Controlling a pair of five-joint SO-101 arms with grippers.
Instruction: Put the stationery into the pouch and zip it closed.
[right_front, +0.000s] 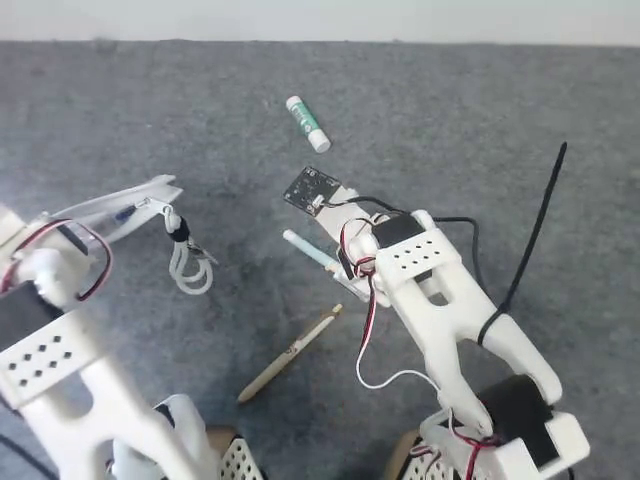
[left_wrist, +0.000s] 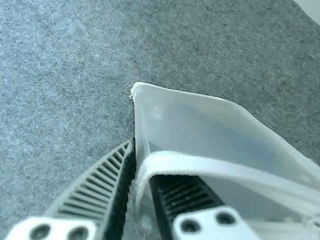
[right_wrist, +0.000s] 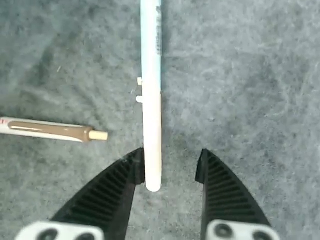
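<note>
Left pincer (left_wrist: 141, 165): clenched on translucent white plastic pouch (left_wrist: 200, 130). Right pincer (right_wrist: 170, 161): released, slim white plastic pen (right_wrist: 151, 100) between its fingers.

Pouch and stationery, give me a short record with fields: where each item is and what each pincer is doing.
pouch: clear, gripped at its edge, on the left in the high view
left pincer: shut on the pouch
right pincer: open, astride one end of the white pen
white pen: lying on the grey mat, close against one finger
tan pen: loose on the mat, near the arms
green and white stick: loose on the mat, far side
</note>
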